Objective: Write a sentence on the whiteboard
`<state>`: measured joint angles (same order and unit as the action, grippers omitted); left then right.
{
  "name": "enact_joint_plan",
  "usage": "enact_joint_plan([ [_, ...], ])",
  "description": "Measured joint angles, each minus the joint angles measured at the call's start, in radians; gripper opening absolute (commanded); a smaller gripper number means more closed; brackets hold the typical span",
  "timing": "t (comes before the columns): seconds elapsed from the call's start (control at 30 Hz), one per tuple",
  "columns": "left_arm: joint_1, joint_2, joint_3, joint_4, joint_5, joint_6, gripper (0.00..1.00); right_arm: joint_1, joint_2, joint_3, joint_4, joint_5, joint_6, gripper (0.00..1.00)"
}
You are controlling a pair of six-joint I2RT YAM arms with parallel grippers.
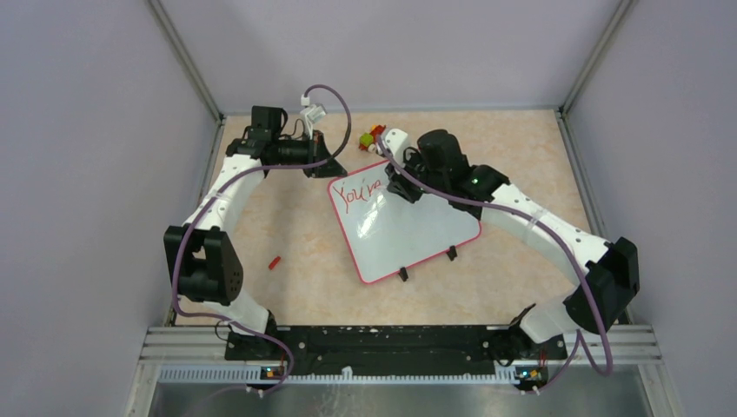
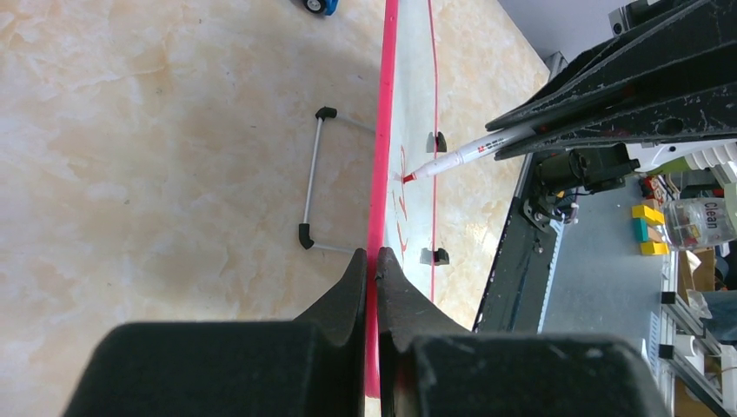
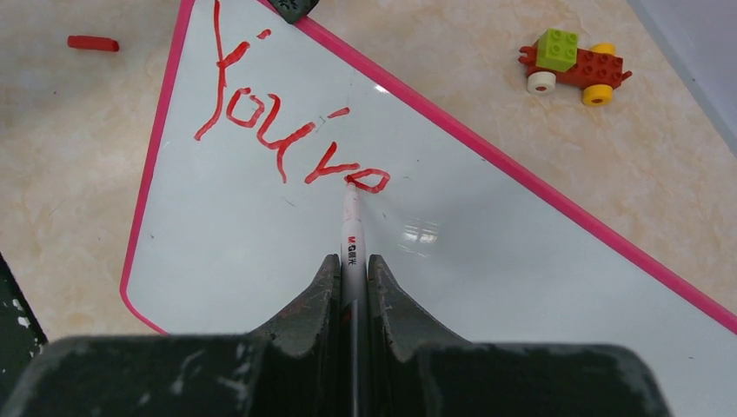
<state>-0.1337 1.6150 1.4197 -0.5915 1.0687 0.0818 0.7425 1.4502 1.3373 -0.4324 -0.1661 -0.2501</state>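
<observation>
The whiteboard (image 1: 408,234) lies tilted mid-table, white with a pink rim. The red lettering of the sentence (image 3: 278,130) reads "You're" near its far left corner. My right gripper (image 3: 351,259) is shut on a white marker (image 3: 351,217), whose red tip touches the board at the last letter. My left gripper (image 2: 372,254) is shut on the board's pink rim (image 2: 382,130) at that far left corner, and the board shows edge-on in the left wrist view. The overhead view has the left gripper (image 1: 326,169) and the right gripper (image 1: 401,187) close together over the board's far end.
A small brick toy car (image 3: 569,65) sits beyond the board's far edge. A red marker cap (image 1: 275,261) lies on the table left of the board. Two black clips (image 1: 403,274) stand on the board's near edge. A wire stand (image 2: 313,178) shows beside the rim.
</observation>
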Motion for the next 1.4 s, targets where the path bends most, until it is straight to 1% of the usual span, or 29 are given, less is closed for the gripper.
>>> enact_joint_plan([
  [0.53,0.0,0.0,0.0,0.0,-0.004,0.0,0.0,0.008,-0.031,-0.061,0.009,0.001,0.0,0.0],
  [1.0,0.0,0.0,0.0,0.0,0.0,0.0,0.0,-0.008,-0.043,-0.061,-0.019,0.023,-0.002,0.0],
  [1.27,0.0,0.0,0.0,-0.001,0.011,0.003,0.0,-0.014,-0.043,-0.037,-0.049,-0.013,-0.001,0.0],
  [1.4,0.0,0.0,0.0,-0.001,0.016,0.011,0.07,-0.019,-0.056,-0.02,-0.062,-0.053,0.007,0.0],
])
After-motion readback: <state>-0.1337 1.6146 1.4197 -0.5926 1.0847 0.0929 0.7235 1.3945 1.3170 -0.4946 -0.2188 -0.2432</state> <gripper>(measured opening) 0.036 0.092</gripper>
